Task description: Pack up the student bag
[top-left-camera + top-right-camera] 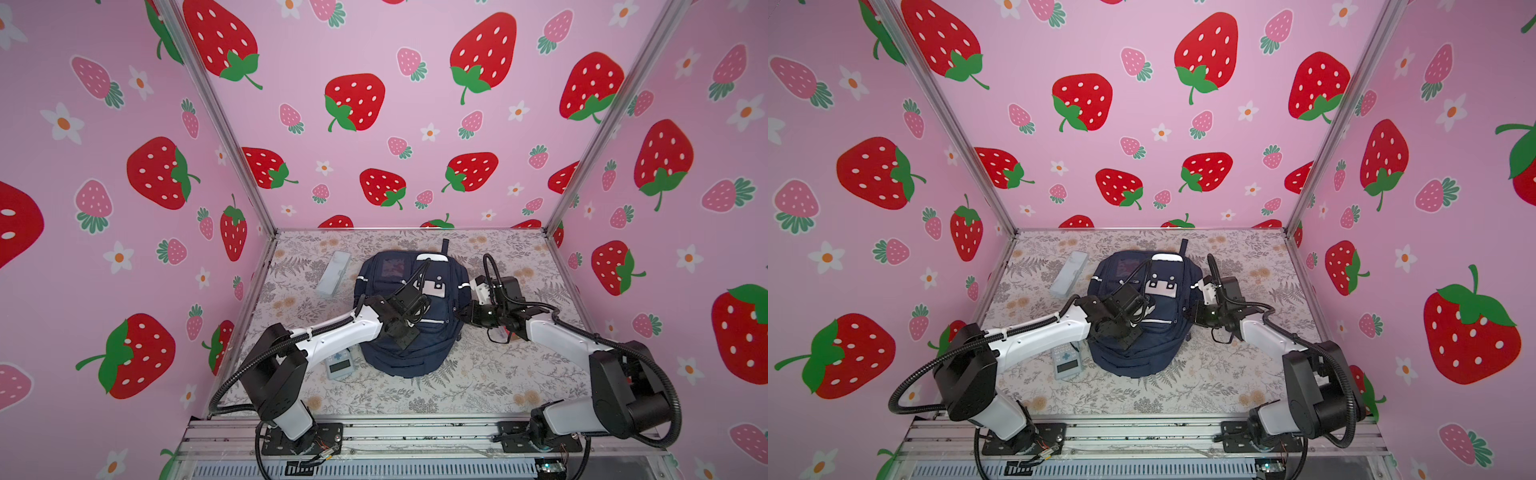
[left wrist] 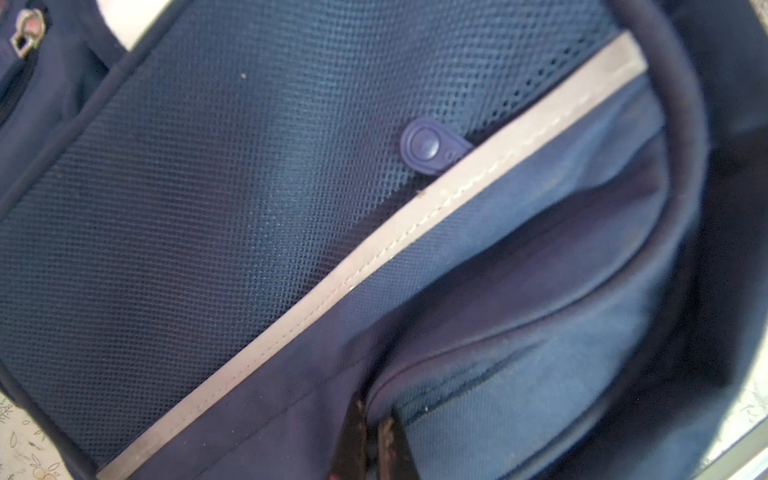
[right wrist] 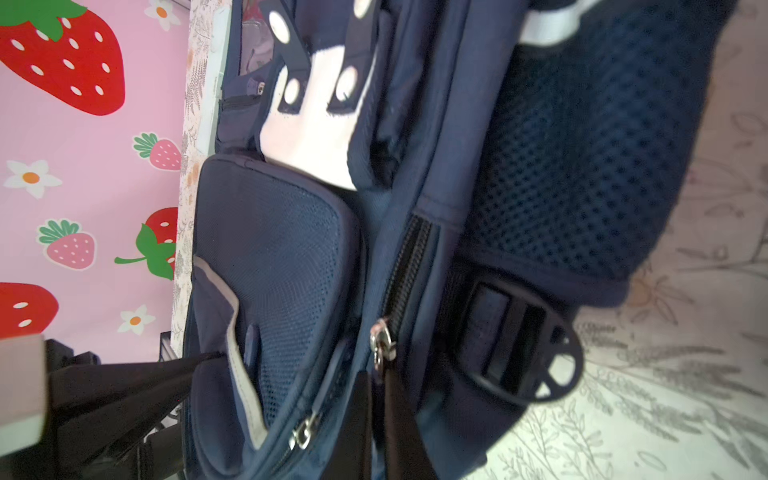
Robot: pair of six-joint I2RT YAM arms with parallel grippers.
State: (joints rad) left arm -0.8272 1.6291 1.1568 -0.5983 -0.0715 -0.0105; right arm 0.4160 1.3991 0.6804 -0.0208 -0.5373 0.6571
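Bright, diffuse light fills both top views; the walls stretch toward the edges. Just beyond the left gripper, mesh on the student bag is sharp; fabric at its tips blurs. Around the right gripper the zip and buckle show fairly clearly; the tablecloth beside it glares pale.

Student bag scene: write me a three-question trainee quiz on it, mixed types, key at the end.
1. True or false: the pale blue case lies inside the student bag.
2. The right pincer is shut on: A the zip pull, B the top loop, C the buckle.
3. Fill in: the calculator lies beside the ___ arm.
Key: 1 false; 2 A; 3 left.
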